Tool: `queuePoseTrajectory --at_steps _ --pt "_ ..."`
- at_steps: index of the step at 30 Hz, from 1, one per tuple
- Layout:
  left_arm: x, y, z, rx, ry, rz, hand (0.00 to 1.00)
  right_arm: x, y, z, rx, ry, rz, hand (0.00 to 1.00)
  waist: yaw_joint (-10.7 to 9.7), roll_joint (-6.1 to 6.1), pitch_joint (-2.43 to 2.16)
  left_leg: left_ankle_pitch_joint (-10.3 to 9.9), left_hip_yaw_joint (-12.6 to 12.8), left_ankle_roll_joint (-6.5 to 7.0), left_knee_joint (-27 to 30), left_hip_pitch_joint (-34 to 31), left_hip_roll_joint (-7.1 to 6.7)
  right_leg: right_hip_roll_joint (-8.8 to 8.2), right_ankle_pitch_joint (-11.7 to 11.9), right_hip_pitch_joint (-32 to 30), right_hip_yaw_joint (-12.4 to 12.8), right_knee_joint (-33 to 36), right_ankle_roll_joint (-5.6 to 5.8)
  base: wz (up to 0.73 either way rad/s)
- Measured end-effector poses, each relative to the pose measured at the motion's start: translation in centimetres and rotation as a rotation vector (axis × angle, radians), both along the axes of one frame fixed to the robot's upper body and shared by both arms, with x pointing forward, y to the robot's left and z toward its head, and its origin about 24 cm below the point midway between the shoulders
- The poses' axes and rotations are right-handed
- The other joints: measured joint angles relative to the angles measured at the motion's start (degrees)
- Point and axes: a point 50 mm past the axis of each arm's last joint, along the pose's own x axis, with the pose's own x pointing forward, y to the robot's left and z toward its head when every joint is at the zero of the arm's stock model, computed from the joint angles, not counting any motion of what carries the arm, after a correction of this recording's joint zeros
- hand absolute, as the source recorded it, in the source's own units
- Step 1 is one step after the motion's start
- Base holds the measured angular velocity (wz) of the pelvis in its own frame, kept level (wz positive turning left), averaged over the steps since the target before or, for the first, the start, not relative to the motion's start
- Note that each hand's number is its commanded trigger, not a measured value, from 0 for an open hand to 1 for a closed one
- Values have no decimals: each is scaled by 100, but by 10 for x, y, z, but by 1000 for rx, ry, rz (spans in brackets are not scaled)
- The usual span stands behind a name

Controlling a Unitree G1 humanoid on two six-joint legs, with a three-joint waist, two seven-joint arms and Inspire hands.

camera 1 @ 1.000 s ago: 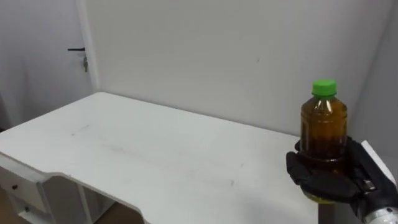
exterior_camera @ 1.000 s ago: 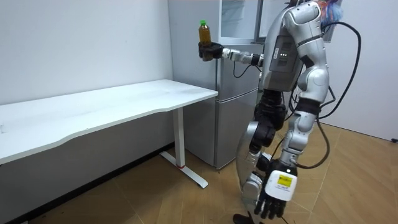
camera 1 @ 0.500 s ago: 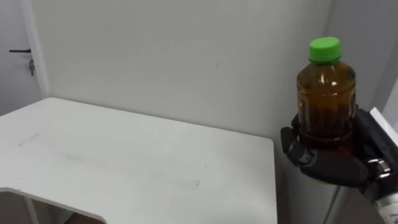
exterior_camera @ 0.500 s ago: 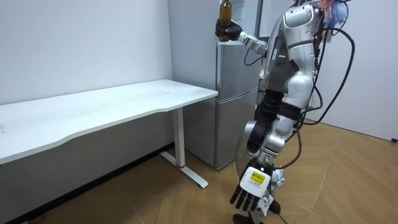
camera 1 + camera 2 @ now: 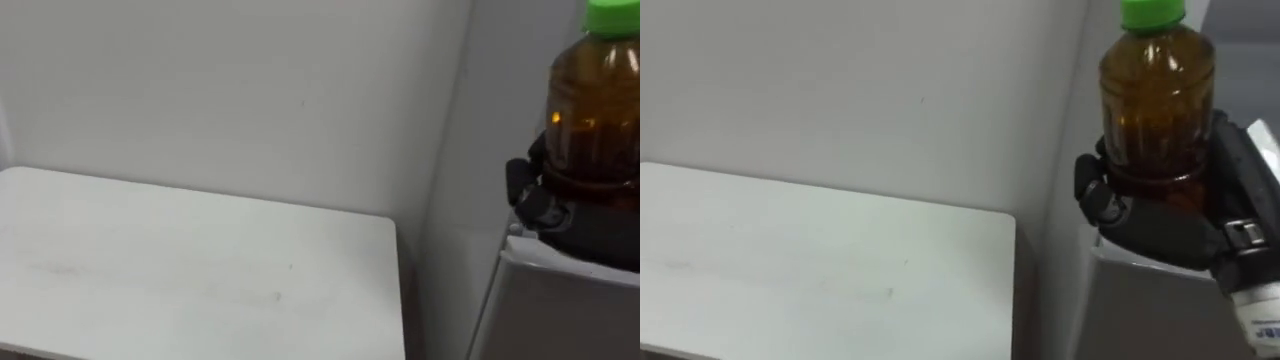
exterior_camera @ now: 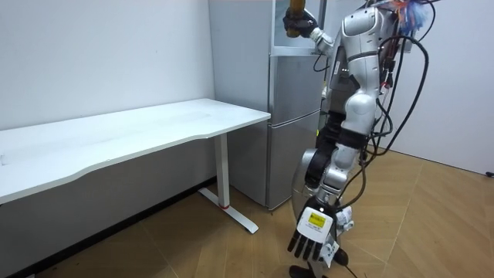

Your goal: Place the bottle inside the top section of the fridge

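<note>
A brown bottle with a green cap stands upright in my right hand, whose dark fingers curl round its lower half. In the left eye view the bottle is at the right edge, with the fingers below it. The room view shows the right hand raised high with the bottle at the top edge, in front of the upper part of the grey fridge. I stand close before the fridge. My left hand hangs low by my legs with its fingers relaxed.
A white table runs along the white wall at my left, its end next to the fridge. The room view shows that table on white legs over a wooden floor.
I have turned from the table toward the fridge, so the view has shifted right. My right hand has lifted the bottle higher and carried it to the fridge's upper part.
</note>
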Motion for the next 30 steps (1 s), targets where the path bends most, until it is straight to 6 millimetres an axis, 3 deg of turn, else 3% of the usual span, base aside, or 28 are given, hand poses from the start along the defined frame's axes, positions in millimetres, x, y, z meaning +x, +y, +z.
queuePoseTrajectory --at_steps 2,5,12,17,30 --pt "0 -1 0 -4 -1 3 0 -3 -7 5 6 -25 -38 100 -51 -52 -6 -1 4 0 -1 -25 1 0 0 -9 -1 0 0 0" --pt "0 1 0 5 -7 21 0 -6 -15 11 9 -54 -84 100 -127 -73 22 -1 3 0 1 -47 3 3 2 -15 3 -2 -3 0" --pt "2 4 1 21 -18 32 0 -11 -25 15 49 -95 -163 100 -196 -60 25 -27 25 -12 5 -39 19 17 3 -55 37 -3 -3 -1" --pt "8 6 2 44 -39 24 0 -14 -30 0 60 -30 -182 100 -166 -56 26 -31 100 -19 5 -51 45 26 11 -92 47 -1 -17 -4" --pt "16 7 2 43 -58 17 0 -9 -48 -23 168 79 -208 100 -95 -6 78 -27 161 -42 -7 -37 97 67 35 -63 73 -7 -52 -3"
